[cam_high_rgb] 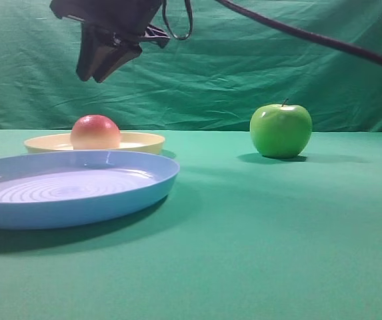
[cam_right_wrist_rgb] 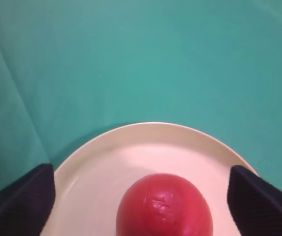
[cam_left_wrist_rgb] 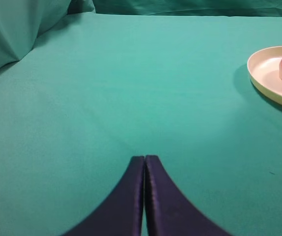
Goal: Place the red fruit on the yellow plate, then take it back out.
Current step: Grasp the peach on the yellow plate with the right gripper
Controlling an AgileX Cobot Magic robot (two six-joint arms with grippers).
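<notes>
The round, smooth red fruit point(cam_right_wrist_rgb: 164, 205) rests on the shallow cream-yellow plastic plate point(cam_right_wrist_rgb: 131, 147), directly beneath the right claw point(cam_right_wrist_rgb: 141, 196), apparently untouched; jaws stand wide either side. Left claw point(cam_left_wrist_rgb: 144, 164), closed, lies farther off.

Low tabletop view; two downward wrist views

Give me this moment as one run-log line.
fruit: on yellow plate, released | right gripper: open above fruit | left gripper: shut, idle over cloth | next: likely regrasp
</notes>
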